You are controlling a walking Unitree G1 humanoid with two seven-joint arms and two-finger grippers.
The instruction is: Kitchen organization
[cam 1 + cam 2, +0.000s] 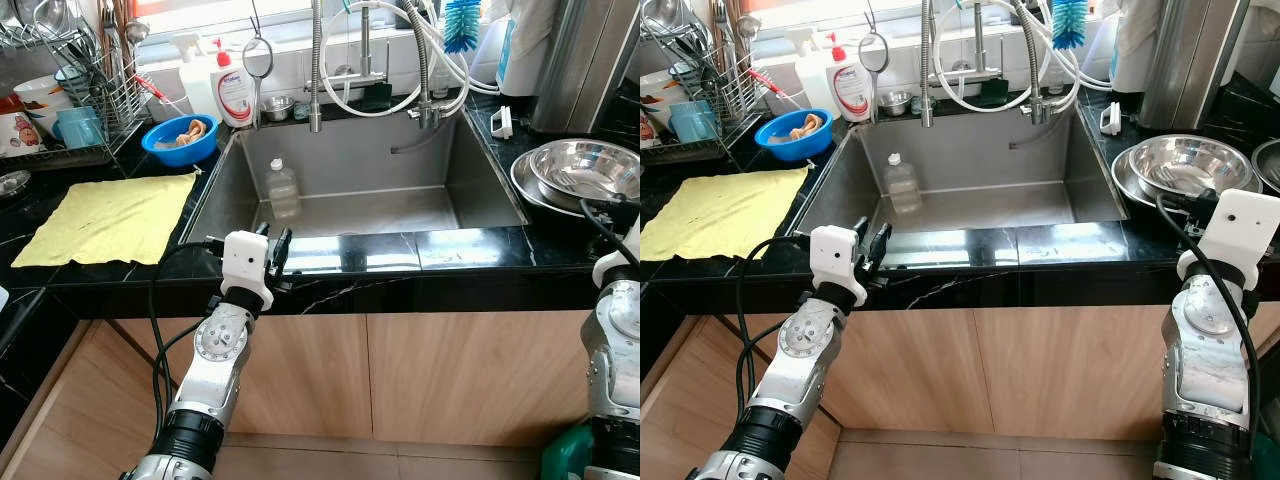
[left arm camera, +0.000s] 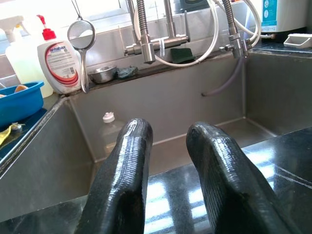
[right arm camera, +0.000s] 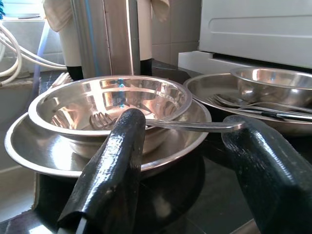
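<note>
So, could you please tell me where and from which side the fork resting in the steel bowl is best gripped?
Grip the fork by its handle, which juts out over the rim of the steel bowl toward the right tool. Its tines lie down inside the bowl, so they are awkward to reach. The open tool already faces the handle; coming straight in from the counter's front edge and closing across the flat shaft looks simplest.

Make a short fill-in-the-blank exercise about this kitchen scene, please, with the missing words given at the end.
1. The clear plastic bottle stands inside the ____.
2. The cloth spread on the counter left of the sink is ____ in colour.
3. The fork rests in a steel ____ in front of the right claw.
4. The left claw hovers over the sink's front edge with its fingers ____.

Missing words: sink; yellow; bowl; open
</note>
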